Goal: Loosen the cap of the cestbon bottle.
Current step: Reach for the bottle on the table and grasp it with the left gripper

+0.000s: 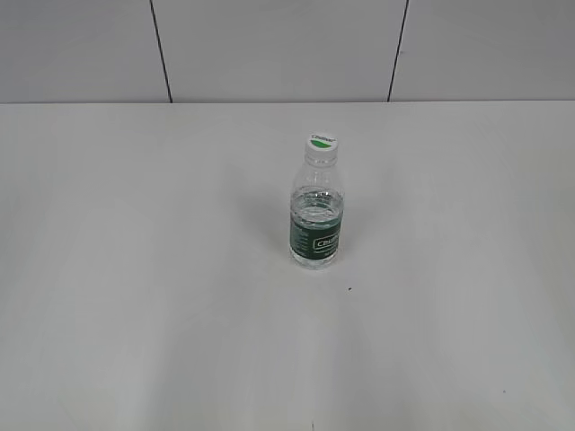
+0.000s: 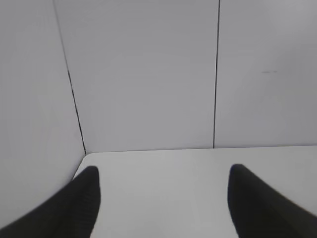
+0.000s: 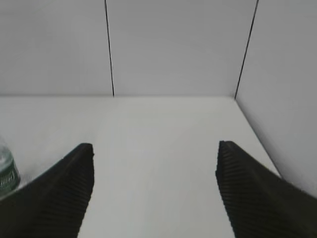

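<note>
The cestbon bottle [image 1: 315, 220] stands upright near the middle of the white table, clear with a dark green label. Its white cap [image 1: 322, 144] with a green mark sits on top. Neither gripper shows in the exterior view. In the left wrist view my left gripper [image 2: 163, 171] is open and empty over bare table, with the bottle out of view. In the right wrist view my right gripper [image 3: 154, 148] is open and empty. A sliver of the bottle [image 3: 6, 168] shows at the left edge, left of the left finger.
The white table [image 1: 135, 296] runs back to a white panelled wall [image 1: 269, 45] with dark seams. The left wrist view shows the table's far left corner [image 2: 86, 158]; the right wrist view shows its far right corner [image 3: 233, 99].
</note>
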You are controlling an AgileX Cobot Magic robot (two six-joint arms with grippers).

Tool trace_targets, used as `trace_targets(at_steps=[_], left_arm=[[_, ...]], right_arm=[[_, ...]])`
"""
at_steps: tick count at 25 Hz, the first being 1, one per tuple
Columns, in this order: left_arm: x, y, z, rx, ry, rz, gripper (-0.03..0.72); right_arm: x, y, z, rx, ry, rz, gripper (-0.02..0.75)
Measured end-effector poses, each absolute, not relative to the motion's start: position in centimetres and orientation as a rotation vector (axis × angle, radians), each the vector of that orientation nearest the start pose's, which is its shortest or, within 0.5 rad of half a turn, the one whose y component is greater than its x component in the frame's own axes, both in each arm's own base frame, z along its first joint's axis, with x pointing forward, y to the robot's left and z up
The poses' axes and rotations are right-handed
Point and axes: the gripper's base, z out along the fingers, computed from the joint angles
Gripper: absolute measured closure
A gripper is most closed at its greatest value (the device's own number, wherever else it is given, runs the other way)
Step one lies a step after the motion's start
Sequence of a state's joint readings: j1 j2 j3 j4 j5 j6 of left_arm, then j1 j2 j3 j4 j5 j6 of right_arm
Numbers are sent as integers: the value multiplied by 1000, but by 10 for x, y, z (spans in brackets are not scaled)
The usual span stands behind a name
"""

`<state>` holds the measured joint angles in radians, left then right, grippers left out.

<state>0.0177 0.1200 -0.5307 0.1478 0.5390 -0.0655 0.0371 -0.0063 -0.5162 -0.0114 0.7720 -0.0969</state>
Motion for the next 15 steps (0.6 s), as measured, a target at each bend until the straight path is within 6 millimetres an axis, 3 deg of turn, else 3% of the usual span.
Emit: trace_targets(at_steps=[6,15], left_arm=[[63,5,337,-18,1627,69,202],[115,2,325,4,1574,36,202]], right_arm=[[12,0,318,-105,1507,-63,150],[44,1,317,-113,1584,-63,150]])
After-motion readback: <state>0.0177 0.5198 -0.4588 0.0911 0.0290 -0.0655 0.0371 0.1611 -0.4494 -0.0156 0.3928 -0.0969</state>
